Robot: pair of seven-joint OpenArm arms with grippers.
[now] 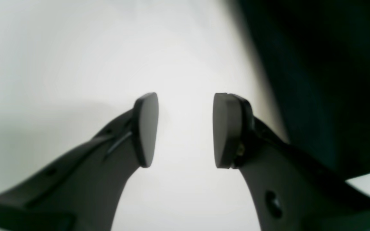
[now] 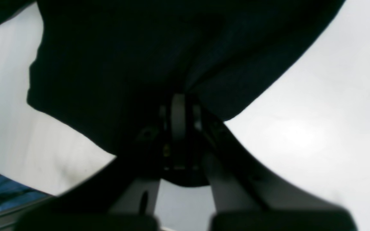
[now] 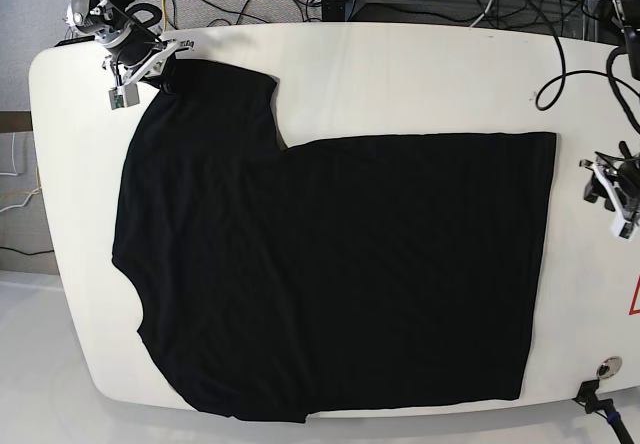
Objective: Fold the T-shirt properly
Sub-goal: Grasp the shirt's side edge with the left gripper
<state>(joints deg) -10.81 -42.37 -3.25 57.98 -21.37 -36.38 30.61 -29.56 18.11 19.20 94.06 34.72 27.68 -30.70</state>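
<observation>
Two claws, two jobs: my right gripper [image 2: 178, 115] is clamped on a sleeve corner of the large black cotton T-shirt [image 3: 340, 274], spread flat with its long axis across the white oval table [image 3: 420, 74]. My left gripper [image 1: 185, 130] stands apart, empty, beside the hem. Only the base view shows the whole spread.

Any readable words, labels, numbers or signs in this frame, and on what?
None can be read.
T-shirt: plain black side up, no print showing.
Red triangular marking at the table edge: cut off by the frame, no text legible.
</observation>
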